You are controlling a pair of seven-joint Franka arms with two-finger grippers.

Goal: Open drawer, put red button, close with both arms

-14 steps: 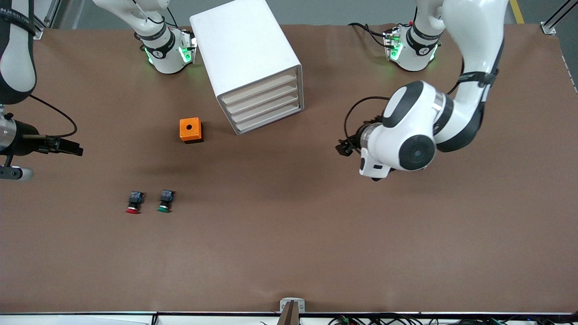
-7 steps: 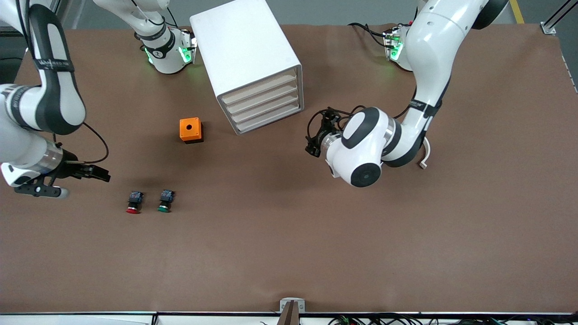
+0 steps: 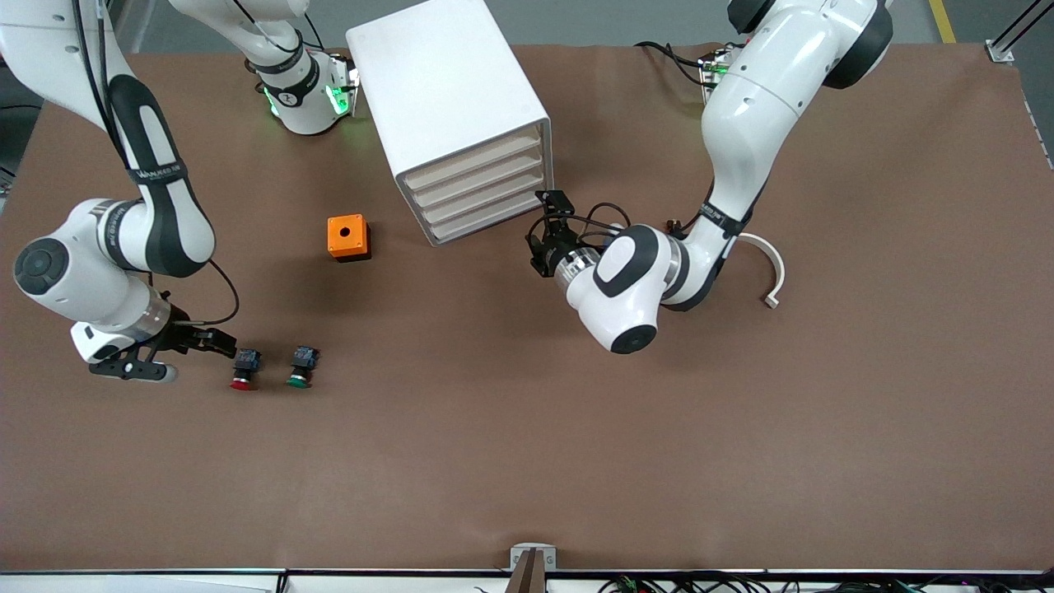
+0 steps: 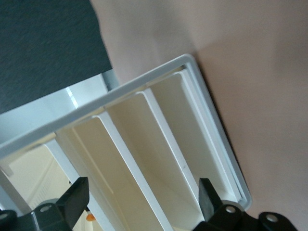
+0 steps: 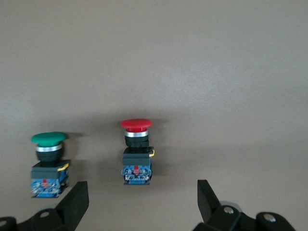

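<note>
Red button (image 3: 243, 369) lies on its side on the table (image 3: 527, 461), toward the right arm's end. A green button (image 3: 300, 367) of the same shape lies just beside it, not touching, at its 3 o'clock in the front view. An orange box (image 3: 348, 237) sits farther from the front camera, at about the red button's 1 o'clock.

Handling, my judgement: small, light, rigid plastic. The round cap looks smooth and would slip or roll between the pads; the blocky black-and-blue body has flat faces. I would take it across the body, just below the cap's collar.

Orientation: long axis runs cap to body, roughly along 6 to 12 o'clock in the front view, red cap toward 6, nearer the front camera, body toward 12. In the right wrist view the red button (image 5: 136, 154) sits between the fingers' line of approach, cap away from the camera, with the green button (image 5: 48, 161) beside it.

Right gripper (image 3: 222, 344) is still well above the table, coming down toward the button, at about its 10 o'clock, fingers spread wide and holding nothing.

Left gripper (image 3: 547, 235) is at the drawer cabinet (image 3: 449, 107), in front of the lower drawers near the corner toward the left arm's end. Fingers wide apart, empty. All drawers look shut in the front view.
</note>
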